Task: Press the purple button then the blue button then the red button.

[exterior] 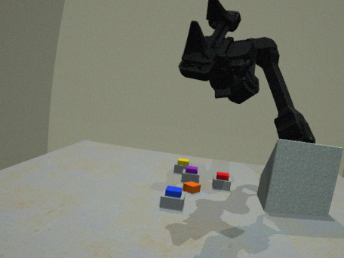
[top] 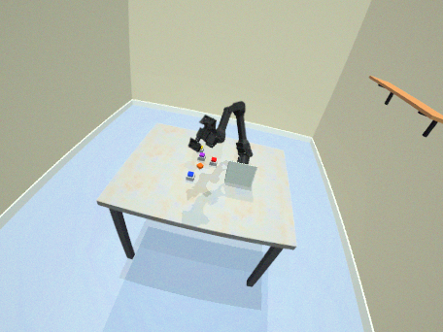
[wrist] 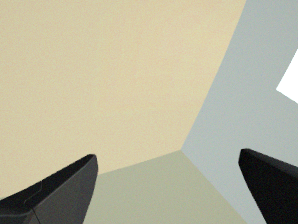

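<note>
The purple button (top: pixel 202 155) (exterior: pixel 191 170) sits on a grey base behind the orange block. The blue button (top: pixel 190 174) (exterior: pixel 173 191) is nearest the front in the exterior view. The red button (top: pixel 214 159) (exterior: pixel 222 176) is to the right of the purple one. All three caps stand up above their bases. My gripper (top: pixel 200 131) (exterior: pixel 202 12) (wrist: pixel 170 160) is open and empty, high above the table and touching no button. Its fingers point upward in the exterior view. The wrist view shows only walls and ceiling between the fingers, and no buttons.
A yellow button (top: pixel 201 148) (exterior: pixel 183 161) stands just behind the purple one. An orange block (top: pixel 200 166) (exterior: pixel 191 187) lies between the purple and blue buttons. A large grey-green box (top: pixel 240 175) (exterior: pixel 298 177) stands at the right, in front of the arm's base.
</note>
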Action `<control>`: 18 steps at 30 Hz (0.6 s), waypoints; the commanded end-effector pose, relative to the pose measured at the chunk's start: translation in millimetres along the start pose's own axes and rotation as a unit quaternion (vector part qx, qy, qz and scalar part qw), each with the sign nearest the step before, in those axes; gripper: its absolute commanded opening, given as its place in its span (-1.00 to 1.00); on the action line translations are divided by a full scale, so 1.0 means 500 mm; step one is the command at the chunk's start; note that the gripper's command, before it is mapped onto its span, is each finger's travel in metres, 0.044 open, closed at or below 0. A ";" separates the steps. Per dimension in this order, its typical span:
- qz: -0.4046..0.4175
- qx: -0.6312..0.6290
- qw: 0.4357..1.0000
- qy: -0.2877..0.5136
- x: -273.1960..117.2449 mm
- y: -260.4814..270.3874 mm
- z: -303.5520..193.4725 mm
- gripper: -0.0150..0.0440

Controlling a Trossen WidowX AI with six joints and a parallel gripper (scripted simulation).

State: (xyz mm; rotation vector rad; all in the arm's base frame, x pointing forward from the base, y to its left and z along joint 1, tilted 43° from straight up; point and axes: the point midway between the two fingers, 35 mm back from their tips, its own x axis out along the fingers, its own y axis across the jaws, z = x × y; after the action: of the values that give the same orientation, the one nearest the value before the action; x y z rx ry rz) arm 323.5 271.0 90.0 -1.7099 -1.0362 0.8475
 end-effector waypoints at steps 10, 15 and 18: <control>0.237 0.466 0.809 0.269 -0.095 0.196 -0.162 0.86; 0.286 0.580 0.641 0.414 -0.197 0.245 -0.191 0.86; 0.295 0.608 0.564 0.475 -0.246 0.255 -0.197 0.86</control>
State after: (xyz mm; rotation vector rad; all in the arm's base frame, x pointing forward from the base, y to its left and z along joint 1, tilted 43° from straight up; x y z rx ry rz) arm 395.5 172.7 12.9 -1.1760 0.3011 0.8935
